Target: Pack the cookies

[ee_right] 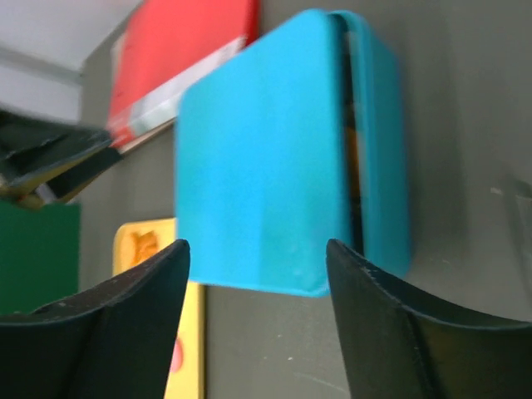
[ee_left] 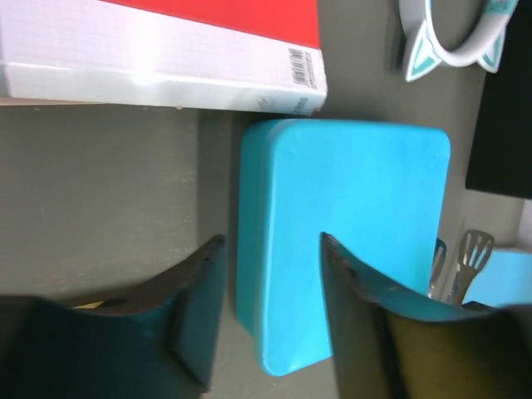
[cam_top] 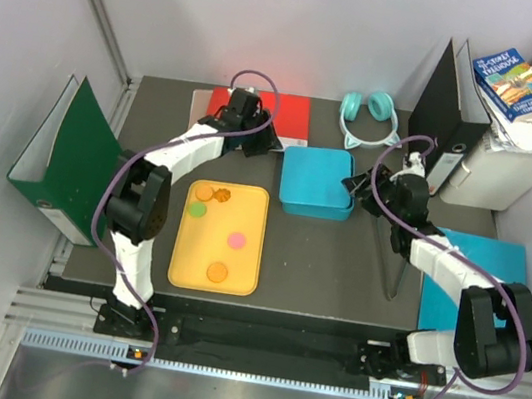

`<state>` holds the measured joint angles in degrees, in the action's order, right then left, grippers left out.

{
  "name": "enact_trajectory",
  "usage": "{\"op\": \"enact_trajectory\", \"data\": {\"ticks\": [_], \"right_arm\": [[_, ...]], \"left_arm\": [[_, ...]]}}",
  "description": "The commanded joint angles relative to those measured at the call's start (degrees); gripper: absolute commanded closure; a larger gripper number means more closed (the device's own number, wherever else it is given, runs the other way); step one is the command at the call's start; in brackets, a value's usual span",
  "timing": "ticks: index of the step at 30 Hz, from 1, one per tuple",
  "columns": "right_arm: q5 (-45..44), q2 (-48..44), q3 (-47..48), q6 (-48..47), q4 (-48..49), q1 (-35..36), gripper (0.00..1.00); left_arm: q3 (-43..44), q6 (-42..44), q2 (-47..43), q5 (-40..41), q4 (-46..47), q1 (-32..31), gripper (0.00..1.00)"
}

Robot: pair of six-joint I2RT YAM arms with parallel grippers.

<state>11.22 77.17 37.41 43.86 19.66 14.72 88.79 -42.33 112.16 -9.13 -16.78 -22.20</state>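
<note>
Several cookies lie on a yellow tray (cam_top: 179, 272): an orange one (cam_top: 204, 193), a scalloped tan one (cam_top: 222, 194), a green one (cam_top: 198, 210), a pink one (cam_top: 235, 240) and another orange one (cam_top: 217, 272). A blue lidded box (cam_top: 318, 180) stands right of the tray. My left gripper (cam_top: 266, 145) is open and empty at the box's far left corner; its jaws (ee_left: 270, 249) are just left of the box's edge (ee_left: 349, 216). My right gripper (cam_top: 355, 185) is open and empty at the box's right side (ee_right: 258, 249). In the right wrist view the lid (ee_right: 258, 166) sits ajar, with something orange in the gap (ee_right: 352, 166).
A red-and-white book (cam_top: 270, 111) lies behind the box, teal cat-ear headphones (cam_top: 366, 114) beside it. A green binder (cam_top: 65, 158) stands left, a black binder (cam_top: 443, 106) and a white box with books (cam_top: 517, 148) at back right. A blue sheet (cam_top: 479, 259) and a metal utensil (ee_left: 470, 253) lie right.
</note>
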Motion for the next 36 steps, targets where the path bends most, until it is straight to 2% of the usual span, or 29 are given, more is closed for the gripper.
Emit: {"op": "enact_trajectory", "data": {"ticks": [1, 2, 3, 4, 5, 7, 13, 25, 29, 36], "right_arm": [[-15.6, -2.3, 7.2, -2.5, -17.0, -0.6, 0.49], [-17.8, -1.9, 8.5, -2.5, -18.9, -0.6, 0.57], [-21.6, -1.5, 9.3, -2.5, -21.0, -0.6, 0.64], [-23.2, -1.0, 10.2, -2.1, -25.2, -0.6, 0.76], [-24.2, -0.2, 12.0, -2.0, -26.7, -0.7, 0.8], [-26.3, 2.4, 13.6, -1.8, -29.2, -0.6, 0.88], [-24.8, 10.8, 18.8, -3.2, -32.8, -0.6, 0.99], [-20.9, 17.5, 19.9, -2.7, -26.7, -0.7, 1.0], [-16.2, 19.4, 19.0, -2.6, -23.4, -0.7, 1.0], [-13.6, 21.1, 18.7, -1.6, -21.2, -0.7, 1.0]], "left_arm": [[-1.2, 1.5, -2.0, 6.0, -2.1, -0.5, 0.53], [-1.6, 1.5, -1.9, 8.1, -2.2, -0.7, 0.6], [-1.9, 1.8, -1.7, 8.7, -2.3, -0.7, 0.63], [-2.1, 1.9, -1.4, 10.4, -2.3, -1.1, 0.66], [-2.2, 2.1, -1.2, 11.1, -2.2, -1.4, 0.71], [-2.1, 2.1, -0.5, 12.0, -2.2, -1.7, 0.74], [-2.1, 1.9, 1.6, 12.9, -2.1, -2.3, 0.78], [-2.6, 0.8, 5.0, 10.5, -0.8, -2.6, 0.8], [-3.1, -0.1, 5.9, 6.1, 1.5, -2.6, 0.8], [-3.7, -1.4, 6.8, -1.2, 6.1, -2.6, 0.8]]}}
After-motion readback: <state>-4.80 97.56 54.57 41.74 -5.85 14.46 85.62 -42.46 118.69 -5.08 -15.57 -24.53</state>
